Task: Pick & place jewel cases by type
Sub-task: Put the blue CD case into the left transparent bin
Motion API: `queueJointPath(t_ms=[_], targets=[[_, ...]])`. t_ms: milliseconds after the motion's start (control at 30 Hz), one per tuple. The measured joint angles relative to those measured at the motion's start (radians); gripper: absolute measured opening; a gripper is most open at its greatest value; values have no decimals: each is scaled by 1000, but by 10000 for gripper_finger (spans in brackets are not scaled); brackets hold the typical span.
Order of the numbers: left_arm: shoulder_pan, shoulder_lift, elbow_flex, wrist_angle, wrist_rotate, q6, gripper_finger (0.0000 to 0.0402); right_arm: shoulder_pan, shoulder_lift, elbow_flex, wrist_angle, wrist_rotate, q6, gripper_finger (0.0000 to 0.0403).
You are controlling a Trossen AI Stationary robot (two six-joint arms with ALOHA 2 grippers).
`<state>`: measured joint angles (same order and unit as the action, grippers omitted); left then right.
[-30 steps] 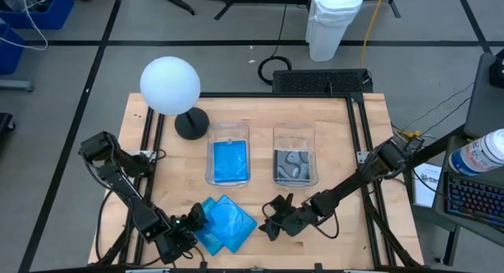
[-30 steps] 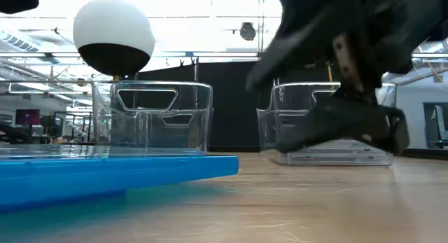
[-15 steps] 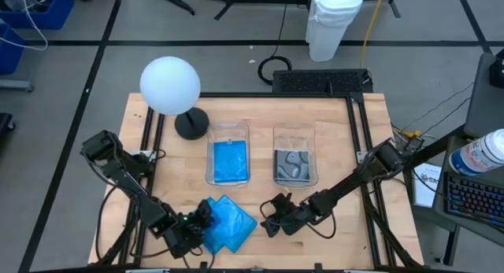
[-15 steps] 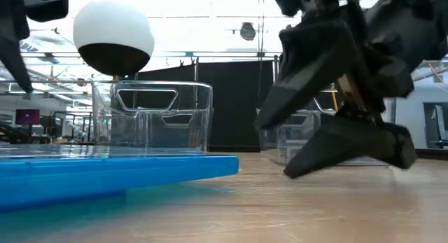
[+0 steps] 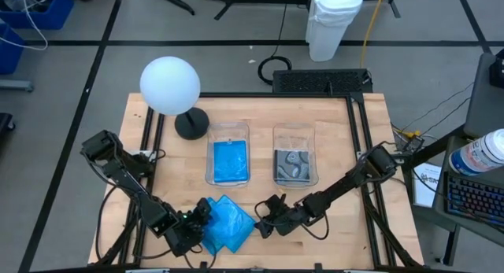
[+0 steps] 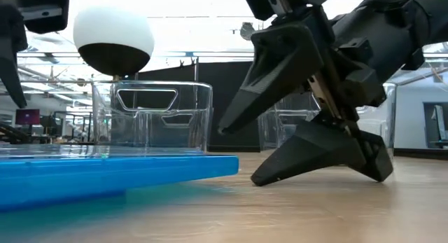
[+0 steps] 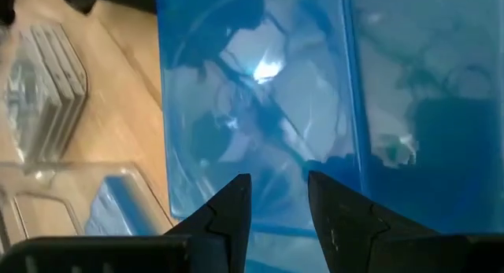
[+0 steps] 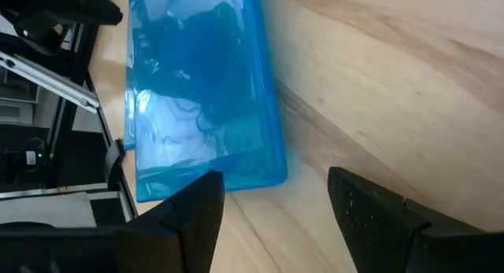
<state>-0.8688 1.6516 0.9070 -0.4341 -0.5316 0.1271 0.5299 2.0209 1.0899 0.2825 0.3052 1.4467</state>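
The right gripper (image 5: pixel 264 223) is being held low over the wooden table (image 5: pixel 346 147) with its fingers (image 8: pixel 370 206) spread apart and nothing between them, its tips parked just beside the near edge of the blue jewel cases (image 5: pixel 227 223), not touching as far as can be told. The left gripper (image 5: pixel 198 218) is sitting at the opposite side of that same blue stack, fingers (image 7: pixel 232 214) only partly parted with a narrow gap, hovering over the top case; whether anything is actually being pinched can't be made out. The stack itself is lying near the front edge of the table, two cases fanned one over the other. Further back, the left bin (image 5: pixel 227 151) is being filled with a blue case and the right bin (image 5: pixel 294 155) with a clear jewel case (image 5: pixel 294 165) with a grey patterned insert. A white globe lamp (image 5: pixel 170 86) is standing at the back left of the table. Bare wood is being left open in front of the right bin and to the right of the grippers. Beyond the table, a white trash bin (image 5: pixel 334 21) is sitting on the grey floor.
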Motion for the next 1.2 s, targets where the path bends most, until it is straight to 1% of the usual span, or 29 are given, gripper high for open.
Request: queueJointPath(t_ms=[200,267,600,733,900,1033,1200], targets=[[0,0,0,-46,9,-59,131,-12,4,3,1,-8,-15,219],[-2,0,0,-49,9,-61,131,-15,5,3,2,5,-17,219],[-8,0,-1,-61,11,-66,131,-19,6,2,5,6,-35,219],[-11,0,-1,-62,59,-75,131,-19,6,2,6,6,-41,219],[-38,0,-1,-137,52,-123,131,-19,7,2,7,9,-61,219],[-54,0,-1,-204,37,-198,131,-21,8,0,37,12,-81,219],[-56,0,-1,-211,57,-235,131,-25,13,0,48,11,-81,219]])
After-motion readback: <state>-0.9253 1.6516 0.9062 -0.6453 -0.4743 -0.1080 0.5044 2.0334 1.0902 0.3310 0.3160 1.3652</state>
